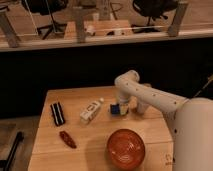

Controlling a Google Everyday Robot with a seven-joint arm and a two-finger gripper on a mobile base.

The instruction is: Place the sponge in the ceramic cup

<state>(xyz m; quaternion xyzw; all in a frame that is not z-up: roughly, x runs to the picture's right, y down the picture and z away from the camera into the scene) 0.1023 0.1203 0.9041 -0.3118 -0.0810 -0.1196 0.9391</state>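
The sponge, a small blue block with a yellow patch on its right side, is at the middle back of the wooden table. My gripper comes down right at it from the white arm, which reaches in from the right. The gripper touches or closely covers the sponge's top right. The ceramic cup, a small cream cylinder, stands just to the right of the sponge and is partly hidden under the arm.
A large glossy orange-red bowl sits at the front right. A white box-like bottle lies left of the sponge. A black flat object and a dark red object lie on the left side.
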